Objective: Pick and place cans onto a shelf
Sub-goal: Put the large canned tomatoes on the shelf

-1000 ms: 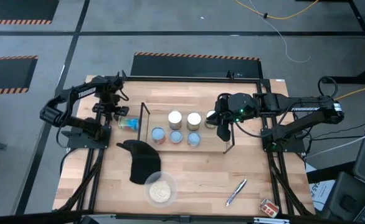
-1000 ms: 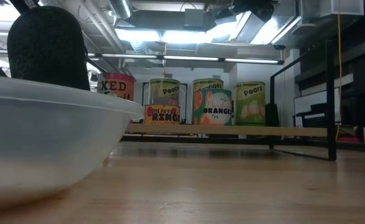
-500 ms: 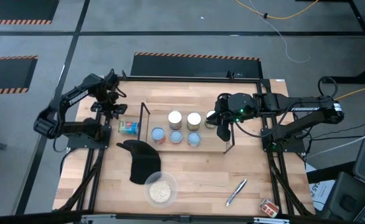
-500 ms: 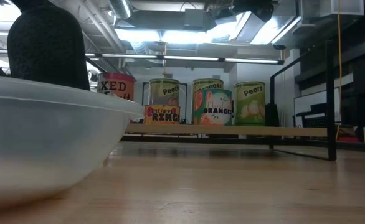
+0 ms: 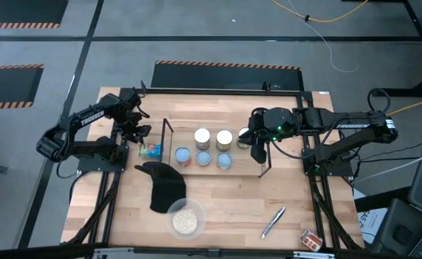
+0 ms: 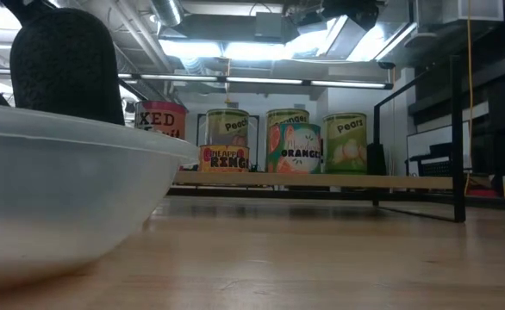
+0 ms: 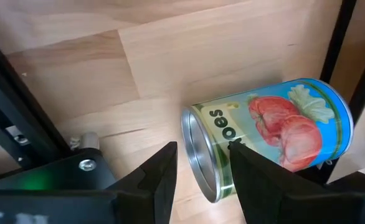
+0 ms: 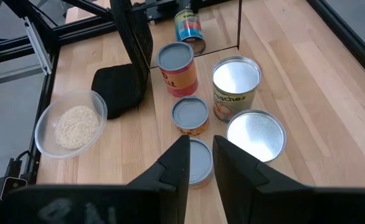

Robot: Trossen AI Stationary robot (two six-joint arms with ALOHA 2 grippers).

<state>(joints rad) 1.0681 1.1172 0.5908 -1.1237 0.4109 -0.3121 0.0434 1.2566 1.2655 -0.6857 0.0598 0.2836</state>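
Note:
A can [image 7: 270, 140] with a blue label and red fruit lies on its side on the table, just left of the shelf [image 5: 166, 137]; it also shows in the high view [image 5: 150, 150]. My left gripper [image 7: 201, 149] hovers over its silvery end [image 7: 198, 155], fingers a little apart. Several cans [image 5: 202, 137] stand upright on the shelf boards [image 6: 321, 181], in two rows. My right gripper [image 8: 201, 146] hangs above the shelf's right end [image 5: 258, 144], fingers slightly apart and empty. My left gripper points down over the lying can's silvery end [image 7: 198, 155], one finger on either side of the rim. I cannot tell whether a finger touches the can. The can rests on its side on the table.
A clear bowl of pale grains [image 5: 184, 219] and a black cloth object [image 5: 164, 185] lie near the table's front, left of middle. A silver pen [image 5: 273, 221] and a small red thing [image 5: 311, 239] lie at the front right. The black metal frame [image 5: 308, 144] rims the tabletop.
My left gripper has shifted a little and is still over the lying can. The can has shifted a little toward the near edge and still lies on its side.

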